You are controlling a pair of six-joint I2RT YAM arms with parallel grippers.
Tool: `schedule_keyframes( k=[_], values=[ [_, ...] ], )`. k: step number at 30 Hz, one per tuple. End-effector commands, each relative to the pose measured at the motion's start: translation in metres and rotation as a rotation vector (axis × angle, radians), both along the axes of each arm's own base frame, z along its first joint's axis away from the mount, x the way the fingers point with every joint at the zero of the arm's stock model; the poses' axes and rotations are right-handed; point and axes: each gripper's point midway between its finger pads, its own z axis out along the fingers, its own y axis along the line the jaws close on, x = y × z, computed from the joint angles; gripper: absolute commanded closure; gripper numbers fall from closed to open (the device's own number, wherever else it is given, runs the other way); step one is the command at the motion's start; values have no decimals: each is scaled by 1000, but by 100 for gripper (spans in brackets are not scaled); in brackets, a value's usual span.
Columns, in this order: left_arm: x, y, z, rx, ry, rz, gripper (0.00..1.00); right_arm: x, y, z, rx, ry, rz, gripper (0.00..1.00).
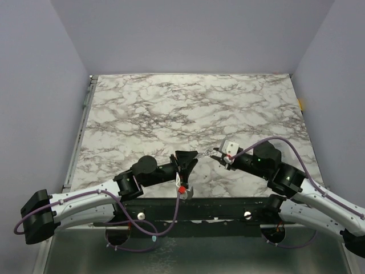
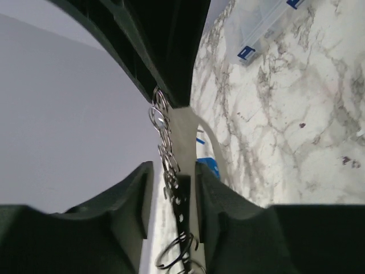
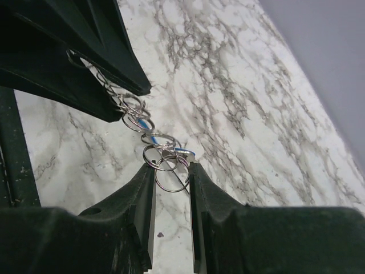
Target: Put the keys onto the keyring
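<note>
White marble table [image 1: 171, 108] with grey veins, silvery keyring [image 3: 169, 161], purple cables [image 1: 279, 139], pale lilac walls [image 1: 34, 85].

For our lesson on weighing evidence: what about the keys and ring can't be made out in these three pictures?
Top view: the chain of rings between the left gripper and right gripper is too small to tell keys from rings.
Left wrist view: the bottom edge cuts off its lower rings.
Right wrist view: the left gripper's fingers hide its far end; only the nearer rings show plainly.
</note>
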Motion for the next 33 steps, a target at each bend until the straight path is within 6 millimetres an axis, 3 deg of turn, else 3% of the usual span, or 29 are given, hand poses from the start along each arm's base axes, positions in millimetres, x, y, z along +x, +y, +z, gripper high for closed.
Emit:
schedule_keyframes(
  k=[1, 9, 10, 17, 21, 27, 33],
  values=[
    [-7, -2, 8, -66, 111, -20, 48, 0, -10, 20, 6, -156, 23, 99],
    [-16, -8, 27, -119, 309, -82, 2, 12, -12, 27, -109, -320, 44, 99],
    [-17, -10, 31, -140, 345, -95, 1, 12, -12, 27, -123, -337, 54, 100],
    [-4, -22, 56, -299, 673, -91, 1, 9, -17, 34, -169, -485, 99, 100],
    [-6, -23, 62, -272, 734, -223, 4, 0, -16, 38, -178, -560, 161, 99],
    [2, -31, 58, -236, 830, -283, 18, -11, -19, 47, -156, -641, 202, 99],
    [-12, -45, 48, -158, 963, -401, 24, -15, -22, 47, -175, -690, 218, 100]
  ],
)
